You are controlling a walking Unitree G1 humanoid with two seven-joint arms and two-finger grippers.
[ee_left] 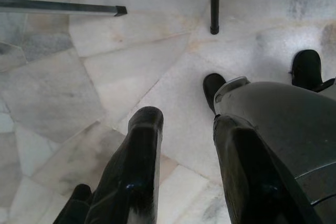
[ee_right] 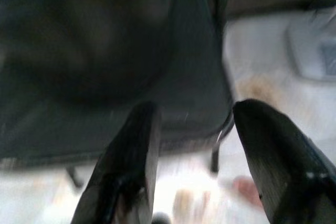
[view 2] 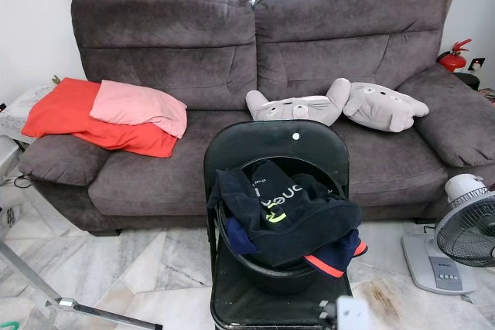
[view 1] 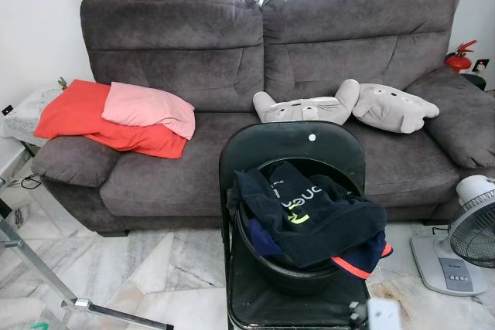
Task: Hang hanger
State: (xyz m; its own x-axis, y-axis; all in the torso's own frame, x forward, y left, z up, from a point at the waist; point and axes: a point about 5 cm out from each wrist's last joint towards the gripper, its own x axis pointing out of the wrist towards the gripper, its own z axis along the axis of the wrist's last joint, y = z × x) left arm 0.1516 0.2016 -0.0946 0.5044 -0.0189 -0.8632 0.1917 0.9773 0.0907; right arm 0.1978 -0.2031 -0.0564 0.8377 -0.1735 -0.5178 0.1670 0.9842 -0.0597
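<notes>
No hanger can be made out — only dark clothes (view 1: 309,214) heaped in a black bucket (view 1: 286,272) on the folding chair (view 1: 255,148). Both the left gripper (ee_left: 184,145) and right gripper (ee_right: 194,145) hang low, fingers apart and empty; reaching blindly risks snagging fabric and tipping the bucket.

Right wrist view is blurred throughout; chair seat (ee_right: 157,77) indistinct. Fan (view 1: 472,237) cut by the frame edge. Bucket (view 1: 267,268) interior hidden beneath dark clothing (view 1: 309,218). Chair legs partly in view.
</notes>
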